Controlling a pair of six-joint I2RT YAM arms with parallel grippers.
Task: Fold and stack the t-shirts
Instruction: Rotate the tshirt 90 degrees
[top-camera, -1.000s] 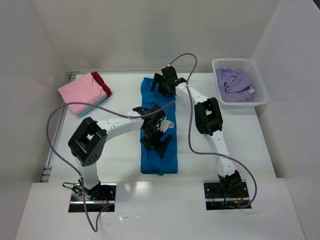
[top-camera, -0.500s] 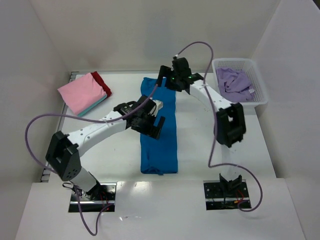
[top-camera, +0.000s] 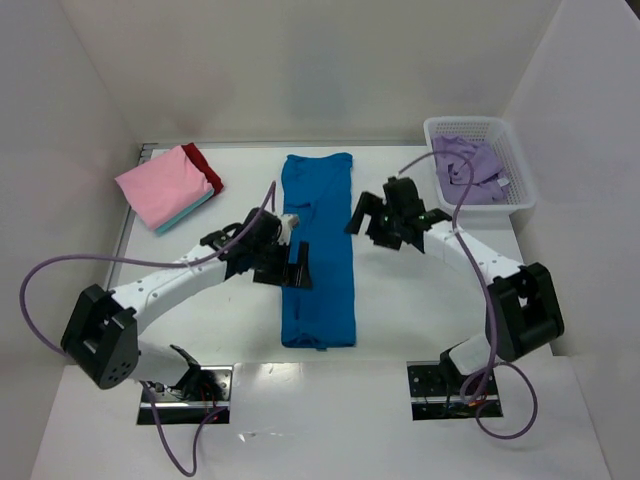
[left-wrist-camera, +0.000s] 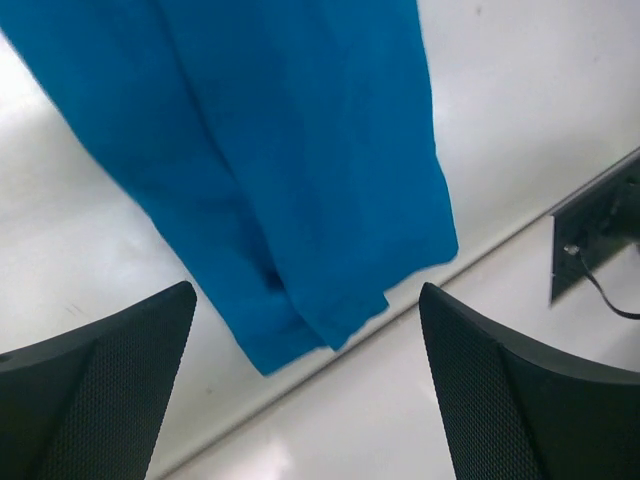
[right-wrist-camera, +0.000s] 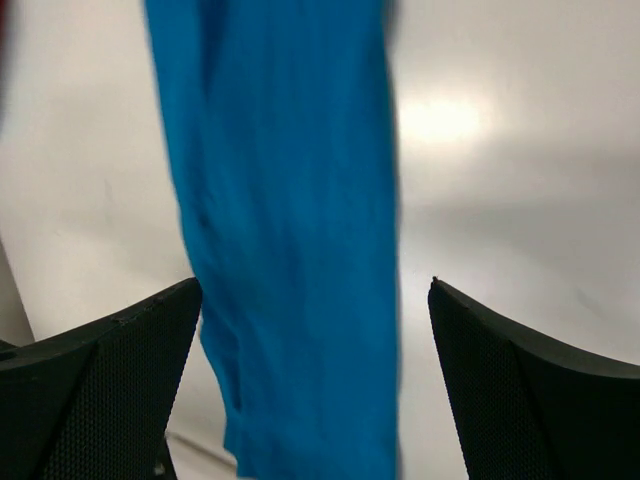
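Note:
A bright blue t-shirt (top-camera: 318, 250) lies folded into a long narrow strip down the middle of the table; it also shows in the left wrist view (left-wrist-camera: 290, 170) and the right wrist view (right-wrist-camera: 290, 220). My left gripper (top-camera: 290, 262) is open and empty at the strip's left edge. My right gripper (top-camera: 375, 222) is open and empty just right of the strip. A folded stack of pink (top-camera: 163, 185), red and light-blue shirts lies at the back left. A lavender shirt (top-camera: 468, 168) lies in the basket.
A white mesh basket (top-camera: 520, 185) stands at the back right. White walls enclose the table on three sides. The arm bases (top-camera: 185, 385) sit at the near edge. A black mount (left-wrist-camera: 600, 230) shows in the left wrist view.
Both grippers have pulled off the blue strip: the right one came forward from the far end to the strip's right side, the left one moved left and slightly back. The shirt has not moved.

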